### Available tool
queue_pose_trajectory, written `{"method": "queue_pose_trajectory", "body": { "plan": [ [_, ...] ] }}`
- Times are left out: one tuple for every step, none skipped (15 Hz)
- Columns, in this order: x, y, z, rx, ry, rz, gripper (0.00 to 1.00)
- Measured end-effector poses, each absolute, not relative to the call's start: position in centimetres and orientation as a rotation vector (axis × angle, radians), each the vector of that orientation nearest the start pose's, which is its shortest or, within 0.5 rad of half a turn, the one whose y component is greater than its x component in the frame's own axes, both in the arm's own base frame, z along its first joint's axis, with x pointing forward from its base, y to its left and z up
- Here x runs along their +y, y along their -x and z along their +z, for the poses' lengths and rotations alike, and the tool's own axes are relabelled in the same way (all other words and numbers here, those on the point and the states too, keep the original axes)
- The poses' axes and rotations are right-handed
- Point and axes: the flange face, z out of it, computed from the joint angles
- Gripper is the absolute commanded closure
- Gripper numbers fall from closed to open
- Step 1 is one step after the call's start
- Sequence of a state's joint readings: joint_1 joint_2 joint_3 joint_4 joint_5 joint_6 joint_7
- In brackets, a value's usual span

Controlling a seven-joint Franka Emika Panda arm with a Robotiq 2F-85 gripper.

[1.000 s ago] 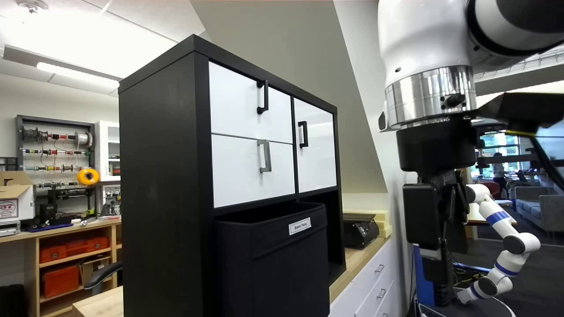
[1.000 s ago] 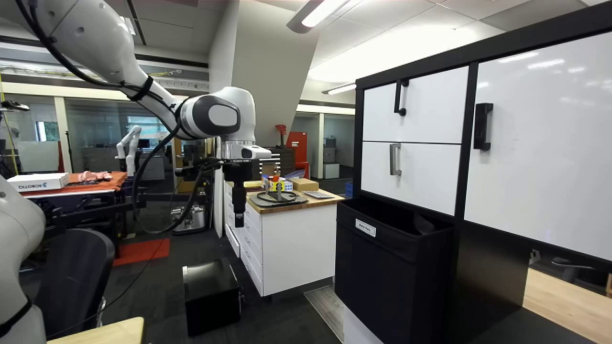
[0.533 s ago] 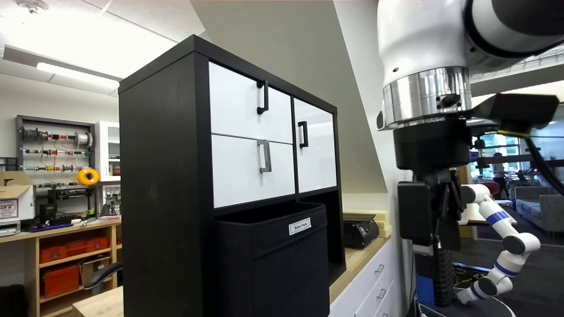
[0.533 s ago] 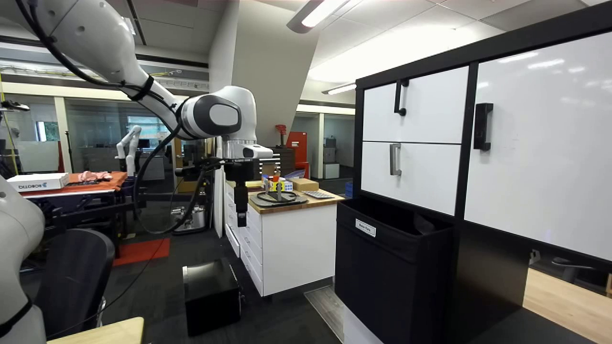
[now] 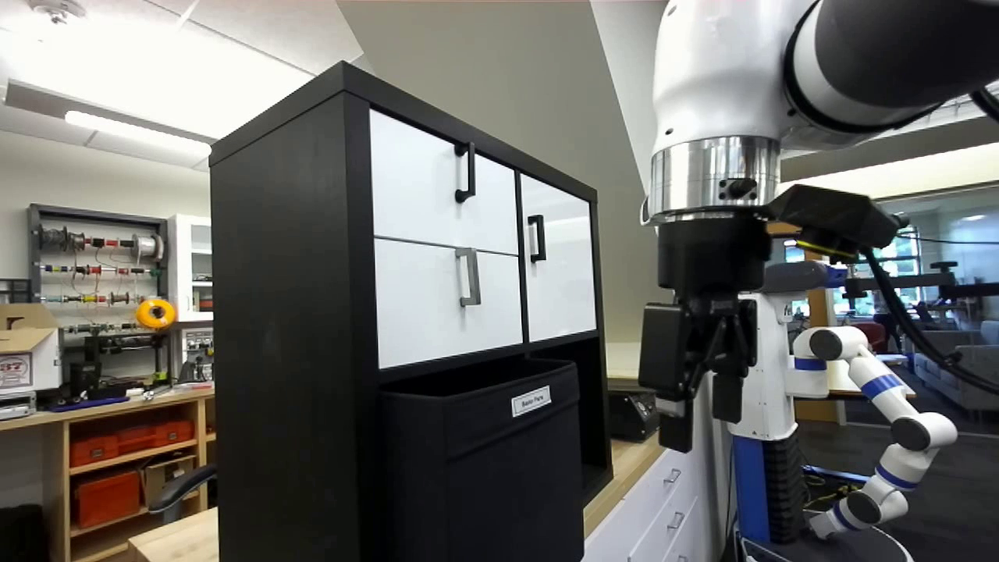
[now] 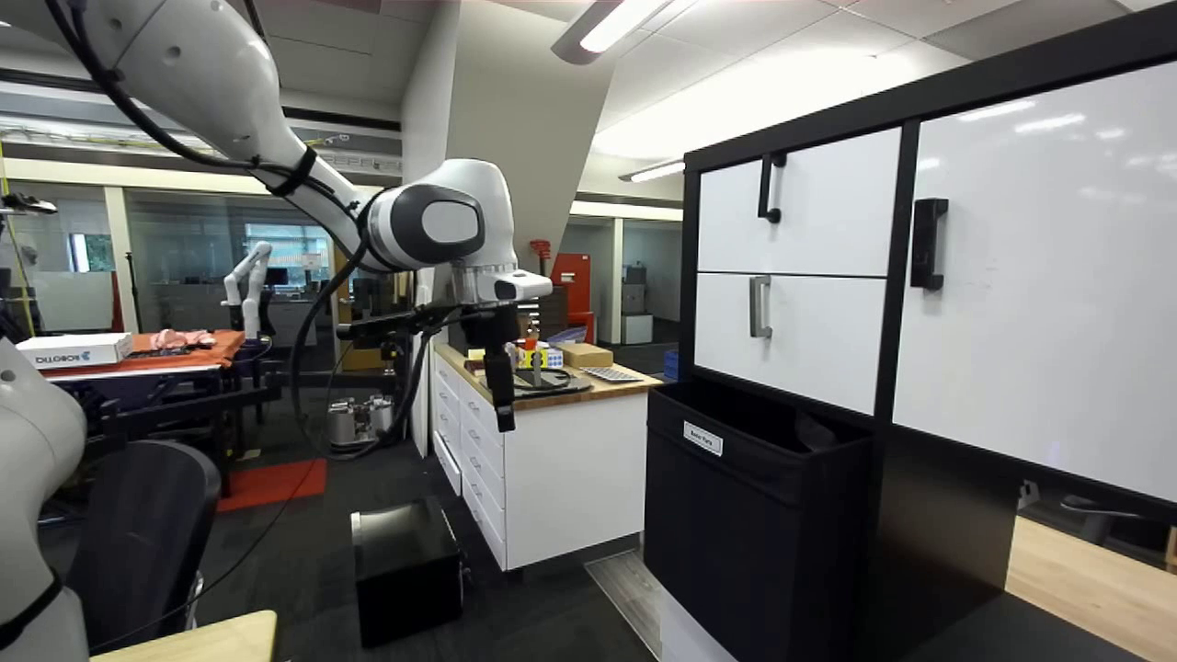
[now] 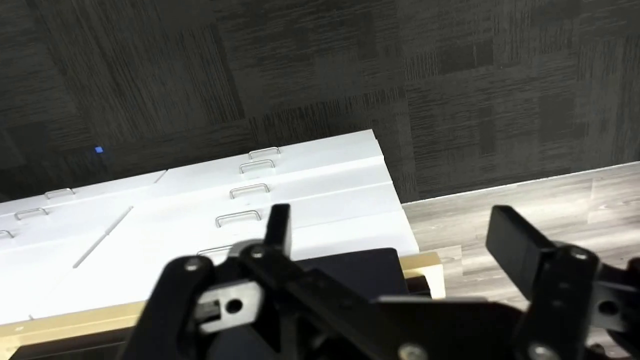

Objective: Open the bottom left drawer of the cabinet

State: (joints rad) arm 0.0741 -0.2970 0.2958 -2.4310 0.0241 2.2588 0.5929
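The bottom left drawer (image 5: 421,312) is a flat white front with a grey bar handle (image 5: 470,277), closed in the black cabinet (image 5: 289,312). In an exterior view this drawer (image 6: 818,340) and its grey handle (image 6: 759,306) also show, under a similar white front (image 6: 828,207) with a black handle. My gripper (image 5: 705,414) is open and empty, points down, and stands apart from the cabinet, in front of the fronts. It also shows in an exterior view (image 6: 505,418). In the wrist view the fingers (image 7: 392,232) are wide apart; the bottom left drawer is not recognisable there.
A black fabric bin (image 5: 484,468) with a white label sits below the drawer. A large white door (image 6: 1048,276) is beside it. A white drawer unit (image 6: 570,469) with a wooden top stands behind. A black box (image 6: 405,570) is on the floor.
The arm and gripper have moved closer to the cabinet, leftward in one view and rightward in another. The gripper has turned, so both fingers now show apart. The drawer has not moved.
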Motion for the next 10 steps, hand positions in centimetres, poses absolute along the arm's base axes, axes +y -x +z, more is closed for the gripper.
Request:
{"method": "queue_pose_trajectory", "body": {
  "plan": [
    [16.4, -42.9, 42.5, 0.379, 3.12, -0.232, 0.0],
    [16.0, -43.2, 42.8, 0.373, 3.124, -0.261, 0.0],
    [15.6, -43.6, 43.1, 0.366, 3.129, -0.294, 0.0],
    [15.2, -44.0, 43.6, 0.358, 3.134, -0.33, 0.0],
    [14.8, -44.4, 44.0, 0.347, 3.139, -0.365, 0.0],
    [14.4, -44.7, 44.5, 0.334, 3.143, -0.399, 0.0],
    [14.1, -45.1, 45.0, 0.32, 3.146, -0.438, 0.0],
    [13.7, -45.5, 45.5, 0.309, 3.147, -0.475, 0.0],
    [13.3, -46.0, 46.0, 0.298, 3.146, -0.512, 0.0],
    [12.8, -46.5, 46.6, 0.291, 3.142, -0.548, 0.0]
  ]
}}
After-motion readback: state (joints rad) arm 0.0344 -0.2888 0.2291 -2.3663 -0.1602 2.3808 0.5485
